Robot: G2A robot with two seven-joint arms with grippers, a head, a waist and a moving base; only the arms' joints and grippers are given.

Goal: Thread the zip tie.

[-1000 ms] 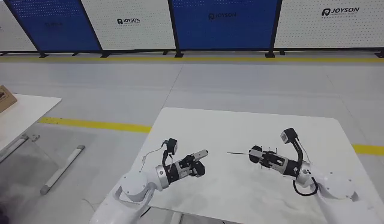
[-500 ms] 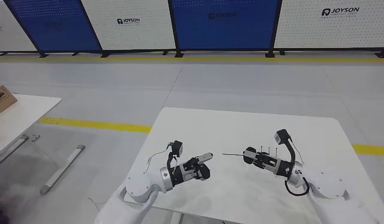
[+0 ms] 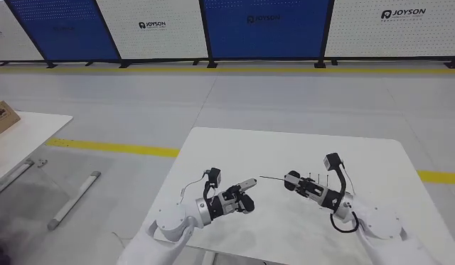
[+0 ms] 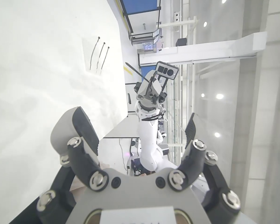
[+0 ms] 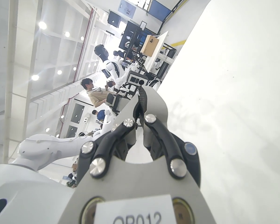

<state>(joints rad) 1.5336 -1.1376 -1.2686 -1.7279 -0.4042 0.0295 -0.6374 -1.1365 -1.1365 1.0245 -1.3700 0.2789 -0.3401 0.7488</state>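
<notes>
The zip tie [image 3: 274,179] hangs just right of centre in the lower half of the top view. It is a thin black strip running toward the left of the frame. Its right end is pinched between the pressed-together fingers of the right gripper [image 3: 291,181]. Its free tip points at the left gripper [image 3: 248,185] and stays apart from it. That claw is spread wide with nothing between its pads. Three spare zip ties [image 4: 99,55] lie side by side on the white table [image 3: 284,144]. A white sticker [image 5: 134,211] with dark print, cut off at the frame's bottom edge, sits on the right gripper's base. Blue and white panels [image 3: 149,23] bearing small logos line the top of the frame.
</notes>
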